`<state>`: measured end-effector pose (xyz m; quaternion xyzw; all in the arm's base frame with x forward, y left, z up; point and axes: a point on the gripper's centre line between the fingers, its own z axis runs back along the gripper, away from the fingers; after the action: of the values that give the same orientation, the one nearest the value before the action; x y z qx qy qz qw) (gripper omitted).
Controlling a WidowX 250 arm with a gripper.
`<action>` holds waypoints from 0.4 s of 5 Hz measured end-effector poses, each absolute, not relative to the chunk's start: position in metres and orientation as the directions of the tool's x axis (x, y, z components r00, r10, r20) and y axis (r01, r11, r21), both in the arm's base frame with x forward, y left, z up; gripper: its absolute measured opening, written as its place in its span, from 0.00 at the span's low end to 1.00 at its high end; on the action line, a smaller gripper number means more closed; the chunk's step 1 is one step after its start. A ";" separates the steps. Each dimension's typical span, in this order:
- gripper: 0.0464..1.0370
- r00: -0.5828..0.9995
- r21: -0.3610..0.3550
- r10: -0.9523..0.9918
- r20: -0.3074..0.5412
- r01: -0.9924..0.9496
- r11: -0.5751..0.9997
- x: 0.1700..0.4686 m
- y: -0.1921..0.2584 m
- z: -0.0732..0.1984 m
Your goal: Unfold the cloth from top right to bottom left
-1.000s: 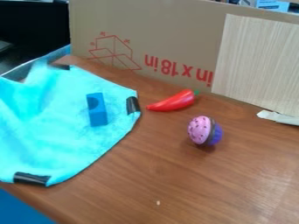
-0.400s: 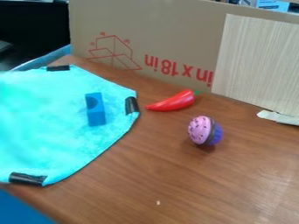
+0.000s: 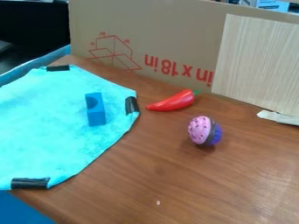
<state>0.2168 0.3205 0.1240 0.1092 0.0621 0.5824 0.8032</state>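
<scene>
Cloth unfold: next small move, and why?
I'd make no further pull and leave the cloth as it lies. It looks spread, with no fold visible in the part seen, and the block rests on top. Its lower black strip is already by the table's edge, so another tug that way would likely drag it over.

The pose of the WidowX 250 arm cannot be told; nor can that of its wrist or gripper.

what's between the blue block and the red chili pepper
The camera view shows some cloth, black tape at its corner, then a narrow bare strip of table between block and pepper.
</scene>
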 end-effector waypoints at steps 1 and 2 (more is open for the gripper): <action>0.95 0.336 0.254 0.942 0.006 -0.911 0.324 0.220 0.315 0.126; 0.96 0.473 0.213 0.881 -0.034 -0.857 0.468 0.238 0.279 0.124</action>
<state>0.2377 0.2789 0.1242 0.0834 0.0696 0.5088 0.8540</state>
